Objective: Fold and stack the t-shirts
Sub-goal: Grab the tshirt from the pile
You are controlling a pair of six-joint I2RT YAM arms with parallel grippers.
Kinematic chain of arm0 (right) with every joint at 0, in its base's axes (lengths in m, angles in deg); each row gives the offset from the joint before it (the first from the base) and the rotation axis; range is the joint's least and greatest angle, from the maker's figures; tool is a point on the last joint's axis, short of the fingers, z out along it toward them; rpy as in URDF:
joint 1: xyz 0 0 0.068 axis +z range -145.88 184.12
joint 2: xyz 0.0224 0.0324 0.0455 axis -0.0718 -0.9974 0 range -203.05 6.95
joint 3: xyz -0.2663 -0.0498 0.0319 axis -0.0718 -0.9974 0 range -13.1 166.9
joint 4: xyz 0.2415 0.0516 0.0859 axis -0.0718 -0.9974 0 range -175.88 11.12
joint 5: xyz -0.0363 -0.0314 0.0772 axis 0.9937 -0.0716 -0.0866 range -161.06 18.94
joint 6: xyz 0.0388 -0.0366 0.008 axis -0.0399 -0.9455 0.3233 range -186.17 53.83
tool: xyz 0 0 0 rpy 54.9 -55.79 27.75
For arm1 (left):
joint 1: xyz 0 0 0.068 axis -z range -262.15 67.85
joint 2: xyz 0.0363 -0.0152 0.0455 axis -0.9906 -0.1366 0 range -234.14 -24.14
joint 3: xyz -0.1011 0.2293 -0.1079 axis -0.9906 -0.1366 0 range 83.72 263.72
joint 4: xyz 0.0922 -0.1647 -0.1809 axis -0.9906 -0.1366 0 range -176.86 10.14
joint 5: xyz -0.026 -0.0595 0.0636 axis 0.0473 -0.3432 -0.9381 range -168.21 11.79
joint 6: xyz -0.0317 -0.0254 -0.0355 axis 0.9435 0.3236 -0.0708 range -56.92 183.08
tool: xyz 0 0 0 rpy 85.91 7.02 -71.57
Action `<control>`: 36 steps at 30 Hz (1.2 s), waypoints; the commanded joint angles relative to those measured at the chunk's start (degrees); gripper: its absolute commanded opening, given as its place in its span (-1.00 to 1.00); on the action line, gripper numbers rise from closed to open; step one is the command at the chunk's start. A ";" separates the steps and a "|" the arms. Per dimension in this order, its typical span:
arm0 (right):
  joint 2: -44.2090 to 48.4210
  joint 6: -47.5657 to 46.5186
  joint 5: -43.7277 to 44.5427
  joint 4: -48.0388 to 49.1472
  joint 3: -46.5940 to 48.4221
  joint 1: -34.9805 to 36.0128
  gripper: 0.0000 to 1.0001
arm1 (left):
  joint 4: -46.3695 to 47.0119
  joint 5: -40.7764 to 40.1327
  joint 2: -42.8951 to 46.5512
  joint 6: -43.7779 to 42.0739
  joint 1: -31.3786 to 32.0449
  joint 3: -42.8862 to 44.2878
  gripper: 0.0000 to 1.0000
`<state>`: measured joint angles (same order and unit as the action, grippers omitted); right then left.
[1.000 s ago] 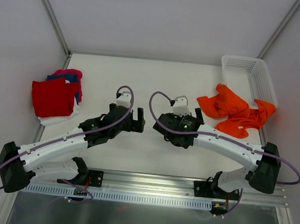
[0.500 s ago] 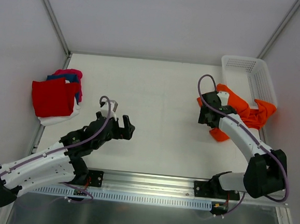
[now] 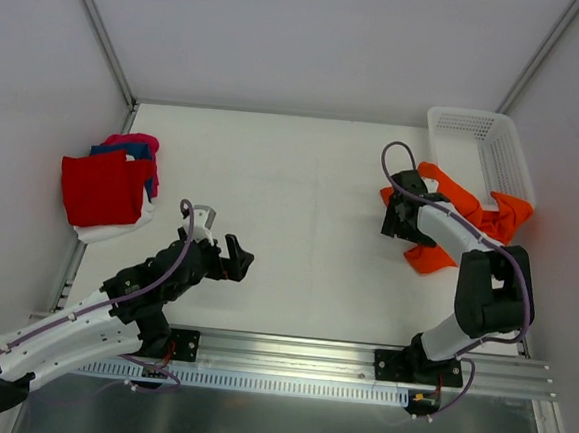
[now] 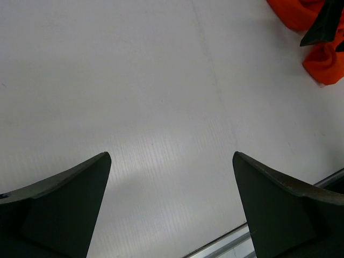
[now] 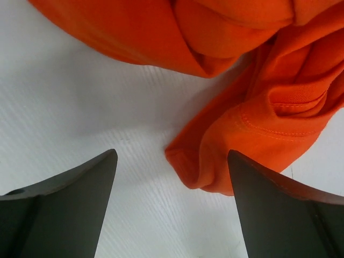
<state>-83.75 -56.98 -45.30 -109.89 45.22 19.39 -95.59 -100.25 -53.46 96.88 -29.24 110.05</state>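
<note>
Task progress, seen from above. At 9 o'clock on the table (image 3: 303, 177) lies a stack (image 3: 106, 190) of folded shirts: red on top, with blue, magenta and white edges showing beneath; this part appears finished. At 3 o'clock the orange shirt (image 3: 489, 224) lies crumpled and unfolded, its far side touching the basket (image 3: 505, 158) at 2 o'clock. The right gripper (image 3: 397, 223) hangs over the shirt's 9 o'clock edge; its wrist view shows the jaws spread apart, empty, either side of a loose hemmed corner of the orange shirt (image 5: 258, 134). The left gripper (image 3: 234, 262), at 7 o'clock, is spread wide over bare table and holds nothing. Judged remaining: grasp the orange shirt, spread it flat, fold it and add it to the stack. Whether the basket holds more shirts cannot be told.
</note>
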 commanded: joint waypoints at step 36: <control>38.82 -1.63 -0.18 -31.47 23.22 11.96 -0.99 | -1.06 -3.44 -6.80 6.45 0.36 -0.58 0.98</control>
<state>-48.23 -58.53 -45.02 -129.93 64.00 29.05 -96.68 -101.50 -58.86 101.36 -29.24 107.36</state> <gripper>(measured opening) 0.012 0.990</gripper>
